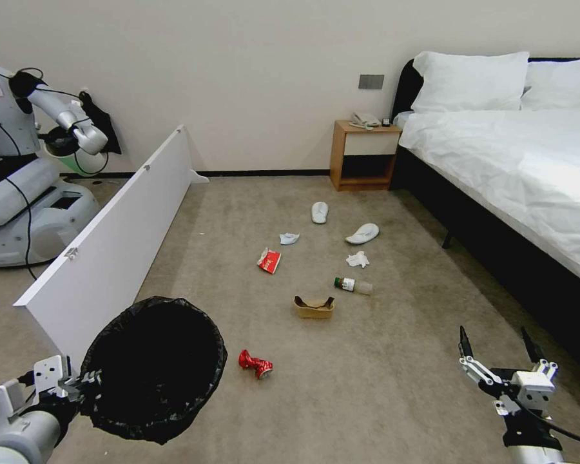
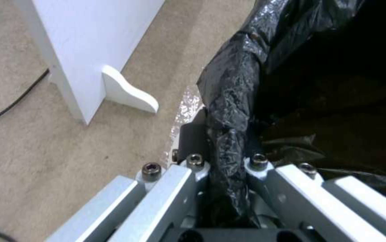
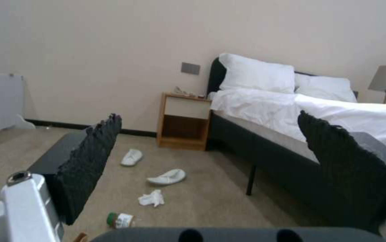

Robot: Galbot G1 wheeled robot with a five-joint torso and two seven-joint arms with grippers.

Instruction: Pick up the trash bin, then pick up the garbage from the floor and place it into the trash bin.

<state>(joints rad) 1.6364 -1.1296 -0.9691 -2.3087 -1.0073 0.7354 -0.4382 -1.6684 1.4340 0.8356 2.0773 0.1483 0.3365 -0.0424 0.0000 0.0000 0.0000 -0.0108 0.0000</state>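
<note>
I have the trash bin (image 1: 153,367) hanging at my lower left, its black-bagged rim pinched tight in the left end effector (image 2: 226,158), mouth tilted up and toward the room. The right end effector (image 1: 497,351) hovers low on my right with its fingers spread wide and nothing between them. The garbage lies scattered on the carpet ahead, all of it forward and to the left of that empty right end effector. The crushed red can (image 1: 255,363) is the nearest piece, just beside the bin's mouth, its long axis running roughly across my view. Farther out sit the cardboard scrap (image 1: 314,307), then the small bottle (image 1: 353,285), which I can also see from the right wrist camera (image 3: 120,220), lying on its side. I judge the right arm must reach forward and inward, toward the bin, for the can.
</note>
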